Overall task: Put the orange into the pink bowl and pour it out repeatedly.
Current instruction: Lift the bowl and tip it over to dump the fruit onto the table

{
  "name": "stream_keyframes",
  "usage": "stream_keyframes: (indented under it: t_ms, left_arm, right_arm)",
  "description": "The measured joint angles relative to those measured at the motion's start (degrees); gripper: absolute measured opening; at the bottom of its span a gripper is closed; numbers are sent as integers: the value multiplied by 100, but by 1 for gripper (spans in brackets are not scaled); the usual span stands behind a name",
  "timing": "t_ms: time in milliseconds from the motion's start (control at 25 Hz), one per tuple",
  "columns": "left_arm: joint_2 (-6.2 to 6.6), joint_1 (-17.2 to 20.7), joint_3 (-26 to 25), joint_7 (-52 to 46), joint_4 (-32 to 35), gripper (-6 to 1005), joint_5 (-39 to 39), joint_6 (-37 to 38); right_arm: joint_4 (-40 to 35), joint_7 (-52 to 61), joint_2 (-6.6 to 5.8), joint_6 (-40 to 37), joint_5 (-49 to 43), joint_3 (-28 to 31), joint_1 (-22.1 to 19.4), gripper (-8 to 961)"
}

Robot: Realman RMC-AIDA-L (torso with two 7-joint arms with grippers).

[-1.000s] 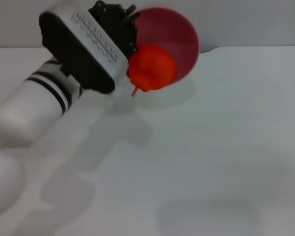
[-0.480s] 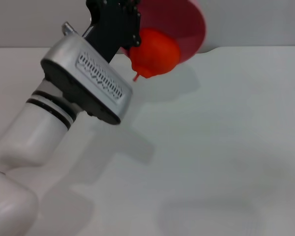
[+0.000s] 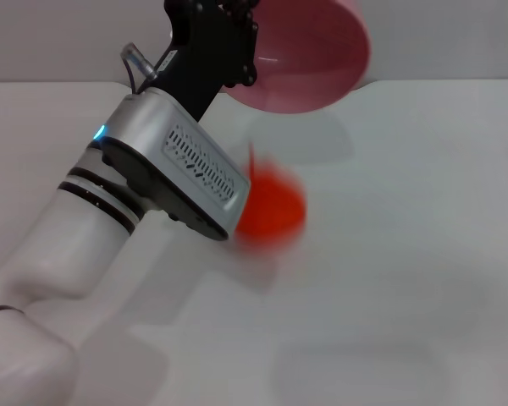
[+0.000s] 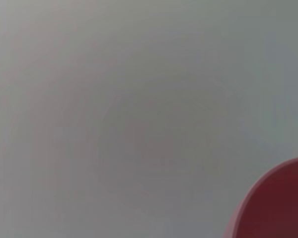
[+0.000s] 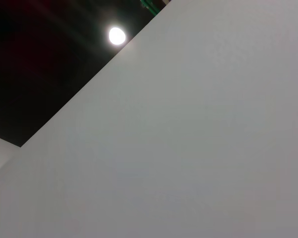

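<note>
Pink bowl (image 3: 309, 55): being held up above the table (image 3: 406, 254) at the far side, tipped over so its opening is facing the head camera and down; nothing is showing inside it.
Orange (image 3: 271, 207): lying outside the bowl, below and nearer than it, just beside the left arm's silver wrist housing (image 3: 178, 169); it is appearing as a smeared red-orange blur, so whether it is touching the table cannot be told.
Left gripper (image 3: 237, 34): sitting at the bowl's left edge and carrying it; its black fingers are gripping the rim.
Right gripper: not showing in any view.
Head view: giving the arm, bowl and orange together.
Left wrist view: giving only a dark pink curve of the bowl (image 4: 278, 203) against plain grey.
Right wrist view: giving only a pale surface, a dark area and a lamp (image 5: 117, 35).
</note>
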Motion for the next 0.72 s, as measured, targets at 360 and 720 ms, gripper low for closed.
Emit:
stream_keyframes:
  t_ms: [360, 720]
  left_arm:
    - [28, -58, 64, -387, 47, 41, -295, 45]
    - [75, -496, -936, -2806, 183, 41, -472, 1721]
  right_arm:
    - [95, 4, 0, -16, 0, -14, 17, 411]
    - [202, 42, -6, -80, -1, 13, 40, 411]
